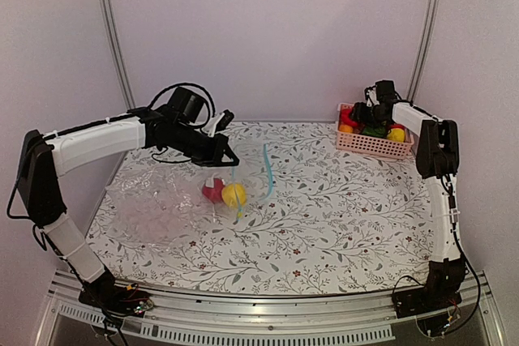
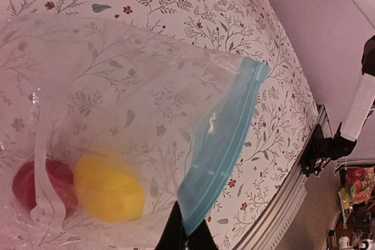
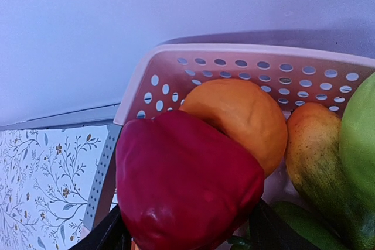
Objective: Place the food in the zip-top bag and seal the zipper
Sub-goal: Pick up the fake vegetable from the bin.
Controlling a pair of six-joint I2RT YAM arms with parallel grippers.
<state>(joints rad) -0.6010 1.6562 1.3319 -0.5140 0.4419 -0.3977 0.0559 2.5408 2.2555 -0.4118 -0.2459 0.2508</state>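
While aloft, zipper (image 2: 222, 150) between left fingers (image 2: 172, 236).

The left gripper (image 2: 186, 233) pinches the blue-teal zipper strip (image 2: 225, 139) of the clear crinkly plastic zip-top bag (image 2: 135, 86). Beyond it, inside the bag, a yellow round fruit (image 2: 108, 188) lies beside a red food piece (image 2: 26, 185). The right gripper (image 1: 366, 113) sits in the pink lattice basket (image 1: 373, 145), with a red bell pepper (image 3: 181, 180) between its fingers.

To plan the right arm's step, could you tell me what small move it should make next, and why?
Probably lift the red pepper from the basket: the right gripper's fingers straddle the pepper, grip unclear, while the left gripper holds the zip-top bag by its zipper.
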